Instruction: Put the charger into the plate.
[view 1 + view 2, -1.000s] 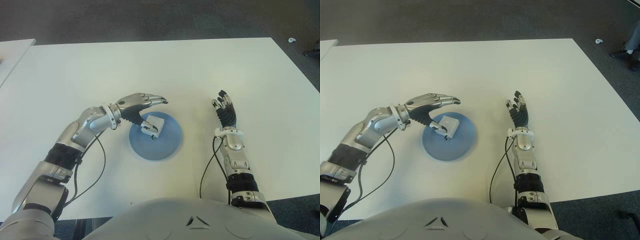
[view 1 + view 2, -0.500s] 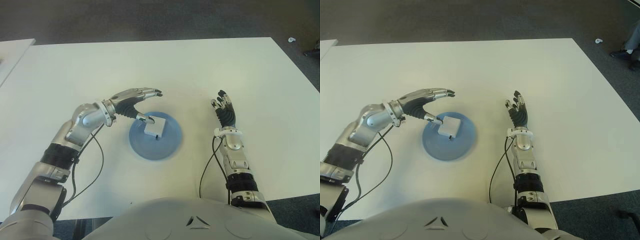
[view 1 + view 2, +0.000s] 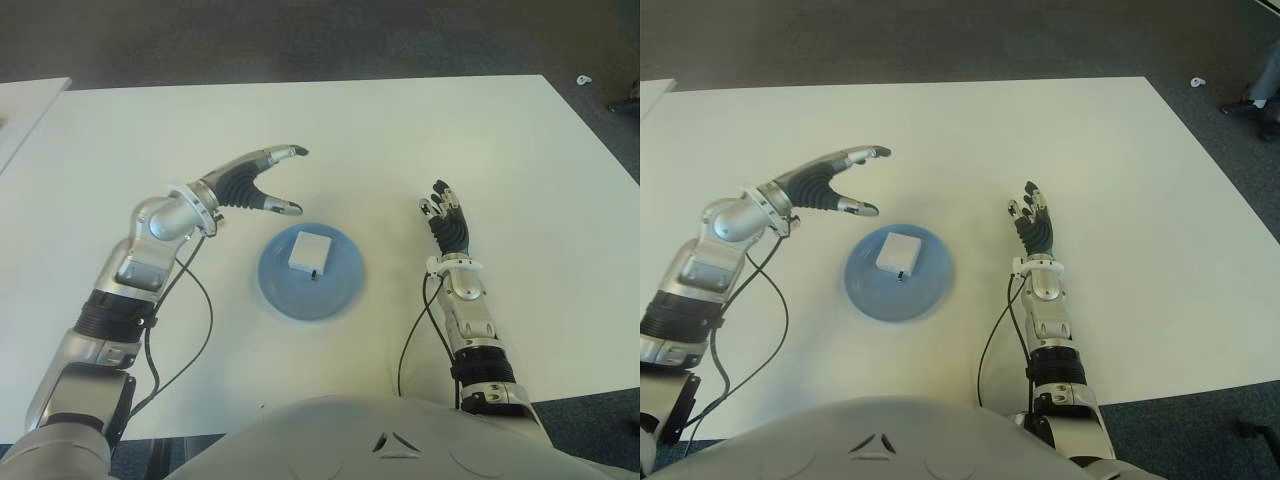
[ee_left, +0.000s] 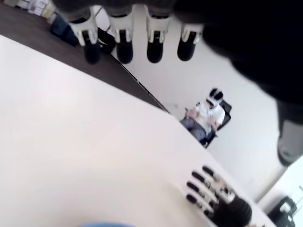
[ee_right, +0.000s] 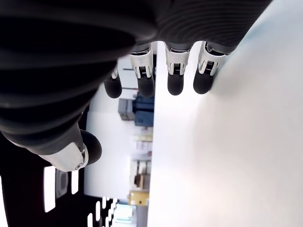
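Observation:
A small white square charger (image 3: 309, 250) lies flat inside the round blue plate (image 3: 340, 285) near the middle of the white table. My left hand (image 3: 262, 182) hovers above the table just behind and to the left of the plate, fingers spread and holding nothing. It is apart from the charger. My right hand (image 3: 446, 216) shows to the right of the plate with its fingers straight and empty; in the left wrist view the same hand (image 4: 215, 195) appears far off.
The white table (image 3: 400, 140) stretches wide behind and to both sides of the plate. Black cables (image 3: 197, 330) hang from both forearms near the front edge. Dark carpet lies beyond the table. A seated person (image 4: 203, 112) shows far off in the left wrist view.
My left hand let go of the charger, which settled flat in the plate. The hand then opened and drew up and back to the left. The right hand stayed still.

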`<action>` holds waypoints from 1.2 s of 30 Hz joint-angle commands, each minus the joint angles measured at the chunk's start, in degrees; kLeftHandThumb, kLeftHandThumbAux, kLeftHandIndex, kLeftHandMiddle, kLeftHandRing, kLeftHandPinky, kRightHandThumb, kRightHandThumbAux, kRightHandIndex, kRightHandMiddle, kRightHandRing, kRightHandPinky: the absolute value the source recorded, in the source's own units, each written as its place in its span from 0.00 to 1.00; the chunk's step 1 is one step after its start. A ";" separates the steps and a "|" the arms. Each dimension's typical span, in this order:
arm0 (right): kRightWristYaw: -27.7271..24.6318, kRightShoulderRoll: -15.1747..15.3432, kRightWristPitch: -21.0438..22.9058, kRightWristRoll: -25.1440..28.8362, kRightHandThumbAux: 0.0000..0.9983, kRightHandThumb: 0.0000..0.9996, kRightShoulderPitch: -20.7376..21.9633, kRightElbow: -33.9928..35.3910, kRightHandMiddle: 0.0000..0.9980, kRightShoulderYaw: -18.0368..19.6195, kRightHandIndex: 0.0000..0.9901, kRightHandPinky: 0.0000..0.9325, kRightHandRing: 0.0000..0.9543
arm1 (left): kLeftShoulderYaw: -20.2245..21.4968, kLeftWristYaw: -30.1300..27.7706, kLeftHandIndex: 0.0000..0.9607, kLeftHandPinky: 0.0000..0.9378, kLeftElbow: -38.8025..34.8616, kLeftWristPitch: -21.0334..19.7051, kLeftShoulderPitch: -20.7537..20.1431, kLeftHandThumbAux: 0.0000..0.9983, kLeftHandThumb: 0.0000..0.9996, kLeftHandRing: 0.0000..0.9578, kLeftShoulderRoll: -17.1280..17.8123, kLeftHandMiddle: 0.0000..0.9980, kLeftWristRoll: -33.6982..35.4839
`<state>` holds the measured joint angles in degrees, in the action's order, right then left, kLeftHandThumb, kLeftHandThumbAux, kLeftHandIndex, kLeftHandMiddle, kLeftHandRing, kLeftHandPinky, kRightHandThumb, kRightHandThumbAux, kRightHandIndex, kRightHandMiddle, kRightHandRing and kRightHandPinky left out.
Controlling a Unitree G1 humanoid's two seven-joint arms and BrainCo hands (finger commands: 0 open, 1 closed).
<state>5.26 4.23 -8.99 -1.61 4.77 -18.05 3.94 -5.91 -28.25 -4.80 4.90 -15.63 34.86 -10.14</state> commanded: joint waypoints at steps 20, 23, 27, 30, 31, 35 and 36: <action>0.02 -1.13 0.11 0.13 0.51 0.02 -0.36 -0.91 0.02 0.01 0.00 0.03 0.01 | 12.97 17.34 0.01 0.01 41.41 22.33 3.27 0.60 0.02 0.01 -21.90 0.01 11.83; 0.04 -1.16 0.45 0.12 0.52 0.01 -0.50 -0.46 0.02 0.01 0.00 0.02 0.01 | 13.56 16.77 0.00 0.00 44.50 23.25 2.63 0.57 0.02 0.00 -21.59 0.00 12.17; 0.03 -1.08 0.36 0.08 0.52 0.01 -0.67 -0.08 0.02 0.07 0.00 0.02 0.01 | 13.50 16.09 0.00 0.00 46.45 23.57 2.49 0.55 0.01 0.00 -21.29 0.00 12.33; 0.18 -1.08 0.31 -0.05 0.52 0.01 -0.74 0.03 0.02 0.06 0.00 0.02 0.01 | 13.44 15.65 0.00 0.00 46.85 23.46 2.75 0.53 0.00 0.00 -21.48 0.00 12.56; 0.18 -1.03 0.35 -0.06 0.52 0.01 -0.79 0.16 0.02 0.09 0.00 0.02 0.01 | 13.39 15.40 0.00 0.00 46.70 23.32 3.12 0.53 0.00 0.00 -21.71 0.00 12.70; 0.06 -0.81 0.50 -0.04 0.51 0.01 -1.04 0.62 0.02 0.20 0.00 0.02 0.01 | 13.28 14.60 0.00 0.00 46.08 23.04 4.38 0.51 0.00 0.00 -22.43 0.00 13.39; 0.01 -0.76 0.53 -0.02 0.51 0.01 -1.08 0.69 0.02 0.23 0.00 0.02 0.01 | 13.24 14.50 0.00 0.00 45.95 23.01 4.62 0.50 0.00 0.00 -22.55 0.00 13.53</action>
<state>5.51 3.45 -9.25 -1.64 4.55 -17.51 3.97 7.67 -12.73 41.02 28.14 -12.43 13.26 2.56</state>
